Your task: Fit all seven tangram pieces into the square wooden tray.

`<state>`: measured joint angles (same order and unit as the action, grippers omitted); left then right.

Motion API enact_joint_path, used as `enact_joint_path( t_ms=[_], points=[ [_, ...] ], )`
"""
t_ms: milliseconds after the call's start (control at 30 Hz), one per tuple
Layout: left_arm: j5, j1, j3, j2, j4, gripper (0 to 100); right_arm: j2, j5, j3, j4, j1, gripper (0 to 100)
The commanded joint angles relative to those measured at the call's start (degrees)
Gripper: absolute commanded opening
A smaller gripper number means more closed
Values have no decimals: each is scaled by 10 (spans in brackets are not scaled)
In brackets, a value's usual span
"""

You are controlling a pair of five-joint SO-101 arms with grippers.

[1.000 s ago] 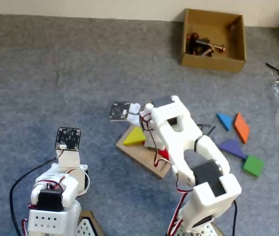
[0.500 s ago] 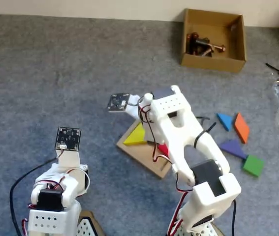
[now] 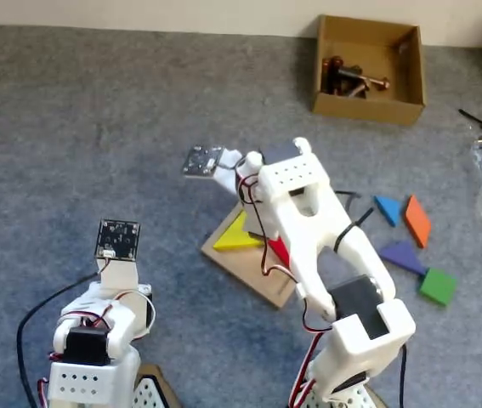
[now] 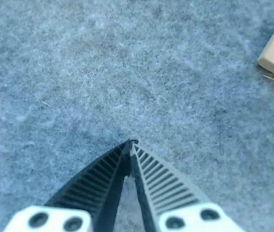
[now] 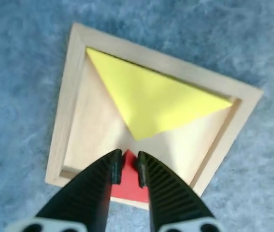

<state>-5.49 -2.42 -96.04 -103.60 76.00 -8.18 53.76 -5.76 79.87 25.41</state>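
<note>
Since a second ago my right arm (image 3: 309, 221) has swung a little toward the far side of the desk (image 3: 96, 127), uncovering more of the yellow triangle (image 3: 234, 235); my left arm (image 3: 109, 297) has not stirred. My right jaws are pinched on the tip of the red triangle (image 5: 127, 188), which hangs over the middle of one side of the wooden tray (image 5: 66, 96) and overlaps its rim. The yellow triangle lies flat inside, its long edge against one wall. My left jaws are closed on nothing, tips touching, above bare grey desk near the tray's corner.

I judge that I am placing the second piece. Next I need to turn the red triangle until its edges square with the frame, then lower it into the free corner. A blue triangle (image 3: 387, 208), orange parallelogram (image 3: 417, 219), purple triangle (image 3: 402, 255) and green square (image 3: 437, 286) wait well apart on my right. I can read no writing or brand on anything.
</note>
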Motion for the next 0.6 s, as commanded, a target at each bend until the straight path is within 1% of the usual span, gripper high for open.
enact_joint_path(
  t_ms=[0, 200, 433, 567],
  points=[
    [-4, 8, -11, -4, -1, 5, 2, -7, 53, 39, -23, 6],
    [-4, 8, -11, -4, -1, 5, 2, -7, 86, 78, -70, 6],
    [-4, 8, -11, -4, -1, 5, 2, -6, 83, 80, -109, 6],
    [-4, 8, -11, -4, -1, 5, 3, 20, 82, 85, -120, 6]
  ],
)
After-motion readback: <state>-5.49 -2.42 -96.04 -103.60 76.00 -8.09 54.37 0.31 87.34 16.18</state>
